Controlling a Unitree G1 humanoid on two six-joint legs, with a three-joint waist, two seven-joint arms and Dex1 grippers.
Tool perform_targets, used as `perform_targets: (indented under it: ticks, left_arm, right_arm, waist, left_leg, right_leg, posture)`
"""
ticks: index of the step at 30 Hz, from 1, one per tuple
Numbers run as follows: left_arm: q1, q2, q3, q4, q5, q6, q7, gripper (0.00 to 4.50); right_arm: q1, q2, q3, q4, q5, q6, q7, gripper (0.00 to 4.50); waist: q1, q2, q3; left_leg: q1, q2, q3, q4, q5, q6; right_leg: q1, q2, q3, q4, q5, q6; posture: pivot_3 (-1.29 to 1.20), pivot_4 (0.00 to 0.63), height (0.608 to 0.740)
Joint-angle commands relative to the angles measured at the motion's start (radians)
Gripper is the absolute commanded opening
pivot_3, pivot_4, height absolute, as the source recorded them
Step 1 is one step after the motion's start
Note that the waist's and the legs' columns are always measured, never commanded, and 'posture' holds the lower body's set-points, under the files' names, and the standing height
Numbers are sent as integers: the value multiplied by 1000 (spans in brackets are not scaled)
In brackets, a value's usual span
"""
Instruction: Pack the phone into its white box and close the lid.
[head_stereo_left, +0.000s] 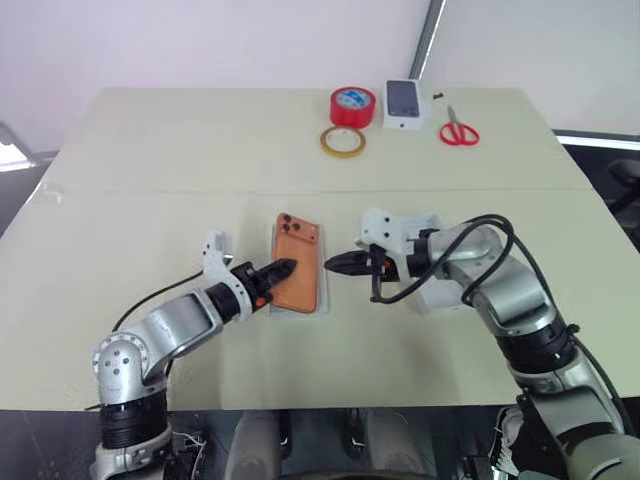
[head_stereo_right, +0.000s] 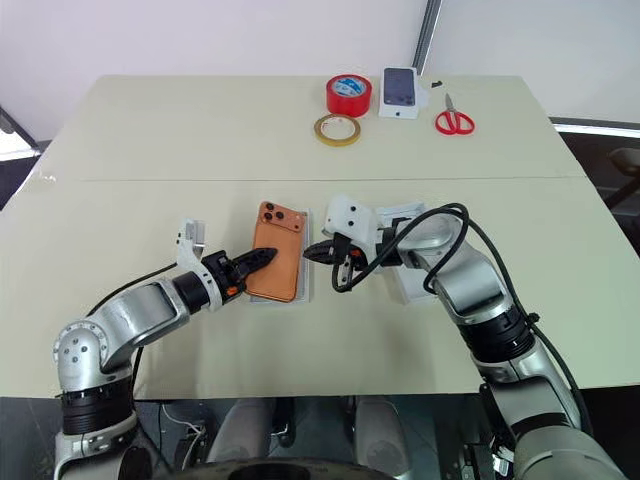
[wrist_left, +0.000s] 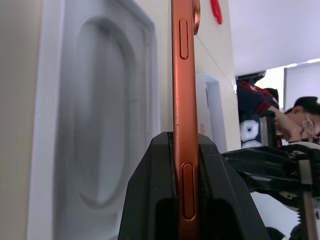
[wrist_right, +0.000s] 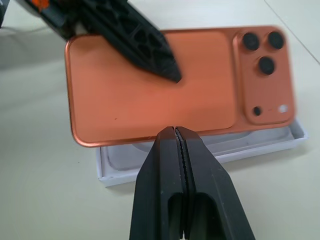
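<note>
The orange phone (head_stereo_left: 298, 265) shows its back, with the three-lens camera cluster at its far end. My left gripper (head_stereo_left: 285, 268) is shut on its near left edge, one black finger (wrist_right: 145, 45) lying across the back. The phone hovers just over the shallow white box (wrist_right: 260, 145), whose walls and recessed insert peek out beneath it. My right gripper (head_stereo_left: 335, 264) is shut and empty, its tips close to the phone's right edge. The lid (head_stereo_left: 432, 295) lies on the table under my right forearm, mostly hidden.
At the table's far side stand a red tape roll (head_stereo_left: 352, 105), a yellowish tape ring (head_stereo_left: 342, 141), a small white box with a dark phone (head_stereo_left: 404, 103) and red scissors (head_stereo_left: 459, 130). A person (wrist_left: 295, 115) sits beyond the table.
</note>
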Motion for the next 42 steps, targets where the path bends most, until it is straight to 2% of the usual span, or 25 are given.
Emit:
perform_targets:
  ticks: [1, 10, 26, 28, 29, 35, 42]
  left_arm:
    - [1, 14, -37, -20, 13, -75, -32, 23]
    - [-13, 39, -100, 32, 89, -145, -94, 23]
    - [-54, 28, -150, 83, 141, -153, -142, 23]
    - [-56, 30, -156, 80, 140, -150, -147, 1016]
    - [-56, 32, -159, 79, 139, -148, -150, 1289]
    - [-50, 68, -158, 58, 113, -127, -146, 4444]
    - [-45, 208, -140, -24, 88, -89, -202, 4484]
  right_arm:
    - [-3, -23, -32, -29, 15, -16, -20, 0]
    - [19, -69, -24, -4, 13, -63, -18, 0]
    - [14, -72, -11, 30, 2, -106, -29, 0]
    - [16, -72, -8, 32, -1, -111, -31, 0]
    - [16, -72, -6, 33, -2, -112, -32, 0]
    - [14, -68, -5, 39, -7, -120, -35, 0]
    - [10, -78, -7, 60, -23, -132, -39, 0]
  waist:
    - [1, 0, 0]
    - [2, 0, 0]
    - [3, 0, 0]
    - [3, 0, 0]
    - [3, 0, 0]
    - [2, 0, 0]
    - [0, 0, 0]
  left_leg:
    - [0, -1, 0, 2, -1, -1]
    - [-2, -1, 0, 6, -3, 3]
    - [-2, -1, 0, 6, -1, 5]
    - [-2, -1, 0, 6, -1, 5]
    - [-2, -1, 0, 6, -1, 5]
    - [-1, -1, 0, 7, -1, 5]
    - [-1, 1, 0, 7, -2, 5]
  right_leg:
    - [1, -1, 0, -1, 0, 0]
    - [2, -1, -1, -2, 0, 0]
    - [3, 0, -1, -2, 0, 1]
    - [3, 0, -1, -2, 0, 1]
    - [3, 0, -1, -1, 0, 1]
    - [3, 1, -1, -1, 0, 1]
    - [3, 4, -1, 0, 0, 0]
  posture:
    - [0, 150, 740]
    - [0, 150, 740]
    - [0, 150, 740]
    - [0, 150, 740]
    - [0, 150, 740]
    - [0, 150, 740]
    - [0, 150, 740]
